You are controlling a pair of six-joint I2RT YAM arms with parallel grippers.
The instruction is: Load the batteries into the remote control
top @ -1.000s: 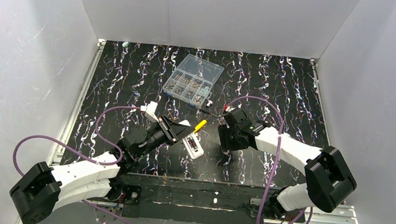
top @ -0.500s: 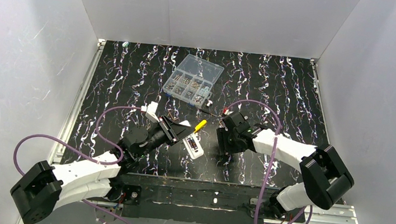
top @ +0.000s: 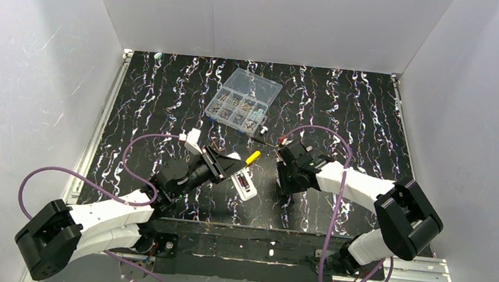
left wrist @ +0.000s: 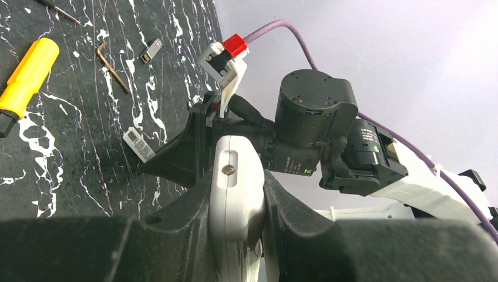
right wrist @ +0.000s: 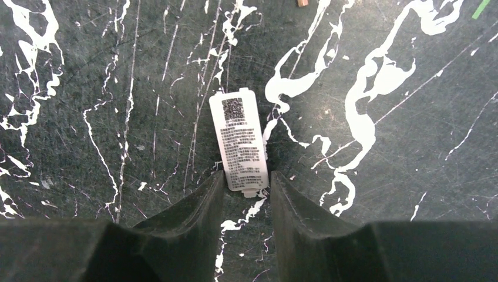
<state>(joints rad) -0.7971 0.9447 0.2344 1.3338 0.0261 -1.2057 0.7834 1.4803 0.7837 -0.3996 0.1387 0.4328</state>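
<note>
The remote control (left wrist: 236, 194), a slim white bar with a small screw near its end, is held off the table by my left gripper (left wrist: 236, 176), which is shut on it. From above, the remote control (top: 245, 183) juts right of my left gripper (top: 228, 169). A white battery cover (right wrist: 241, 140) with a printed label lies flat on the black table. My right gripper (right wrist: 246, 176) points down at it, one fingertip against each long edge of its near end. The same cover (left wrist: 139, 144) pokes out from under my right gripper in the left wrist view. I cannot make out the batteries in any view.
A yellow-handled screwdriver (top: 252, 157) lies just behind the remote. Beside it in the left wrist view are an Allen key (left wrist: 111, 66) and a small metal clip (left wrist: 151, 50). A clear compartment box (top: 243, 102) of small parts stands further back. White walls surround the table.
My right gripper's jaws have narrowed onto the cover, and the right arm has edged slightly left. The left arm and the remote have not moved.
</note>
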